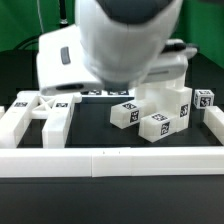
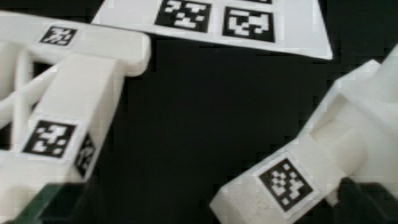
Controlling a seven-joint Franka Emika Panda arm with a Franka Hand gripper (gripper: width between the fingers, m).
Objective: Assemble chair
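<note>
The chair lies in white tagged pieces. Its X-braced frame is at the exterior view's left and also fills one side of the wrist view. A seat with two short legs fixed to it stands at the exterior view's right. In the wrist view a white piece with a tag lies slanted between the jaws, close to one dark finger and apart from the other. My gripper is open, its fingers wide apart at the picture's corners. In the exterior view the blurred arm hides the fingers.
The marker board lies flat on the black table beyond the pieces, and shows behind the arm in the exterior view. A long low white border wall runs along the front. A white box stands at the back.
</note>
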